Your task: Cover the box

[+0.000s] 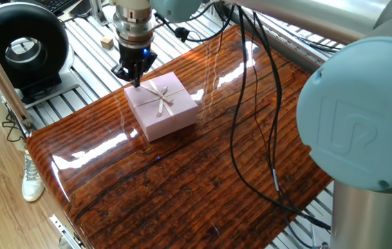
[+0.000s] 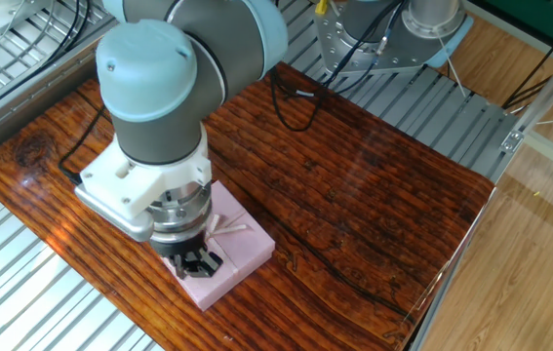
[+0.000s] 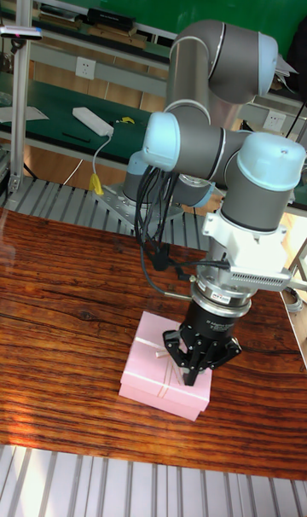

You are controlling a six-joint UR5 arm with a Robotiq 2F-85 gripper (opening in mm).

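A pale pink lid (image 1: 161, 104) with a ribbon bow (image 1: 162, 97) lies flat on its box on the wooden table (image 1: 182, 180). It forms one closed pink block (image 3: 166, 380), and the box itself shows under it. My gripper (image 1: 136, 81) hangs just above the lid's far left corner. Its fingers are drawn together to a point, shut on nothing. From the other side the gripper (image 2: 196, 261) is over the block's near corner. In the tall view the gripper (image 3: 189, 372) points straight down over the lid's right part.
A black round device (image 1: 19, 48) stands on the metal frame left of the table. Cables (image 1: 251, 124) hang from the arm across the table's middle. My arm's base (image 2: 374, 39) sits at the far edge.
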